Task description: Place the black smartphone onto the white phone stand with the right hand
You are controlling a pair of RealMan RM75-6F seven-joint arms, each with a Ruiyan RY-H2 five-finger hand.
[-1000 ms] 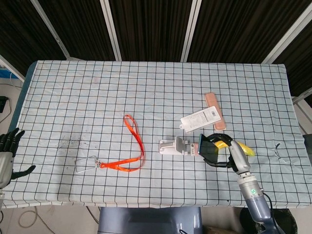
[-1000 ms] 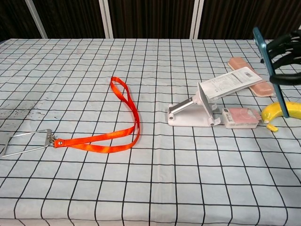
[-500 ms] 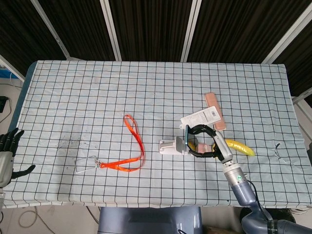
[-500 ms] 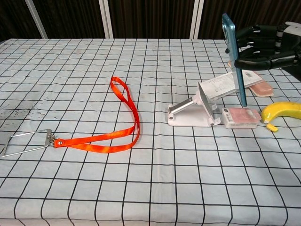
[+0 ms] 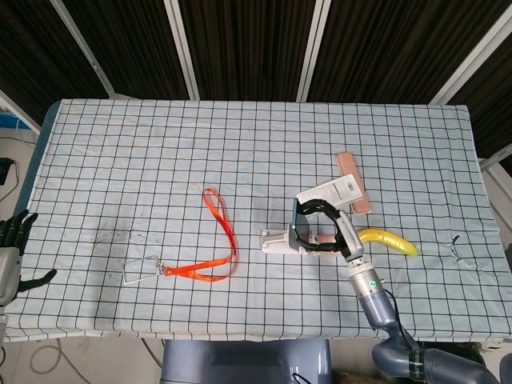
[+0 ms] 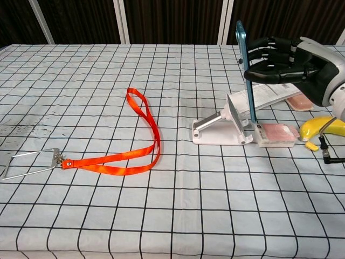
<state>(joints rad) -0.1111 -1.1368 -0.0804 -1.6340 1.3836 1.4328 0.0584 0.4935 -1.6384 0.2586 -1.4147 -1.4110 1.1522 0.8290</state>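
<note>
My right hand (image 6: 287, 63) grips the black smartphone (image 6: 241, 40) by its edges. The phone has a blue rim and stands nearly upright. Its lower end hangs just over the cradle of the white phone stand (image 6: 220, 131); whether they touch is unclear. From the head view, the phone (image 5: 297, 225) shows as a dark slab at the right end of the stand (image 5: 277, 241), with the right hand (image 5: 326, 226) behind it. My left hand (image 5: 10, 252) hangs off the table's left edge, fingers apart and holding nothing.
A banana (image 6: 322, 127) and a small pink packet (image 6: 277, 134) lie right of the stand. A white labelled packet (image 6: 272, 93) and a salmon bar (image 6: 299, 102) lie behind it. An orange lanyard (image 6: 98, 166) with a metal ring (image 6: 29, 162) stretches across the left half.
My right hand has carried the phone leftward from above the banana to the stand, and the phone's lower end has come towards the cradle. The left hand has stayed put.
</note>
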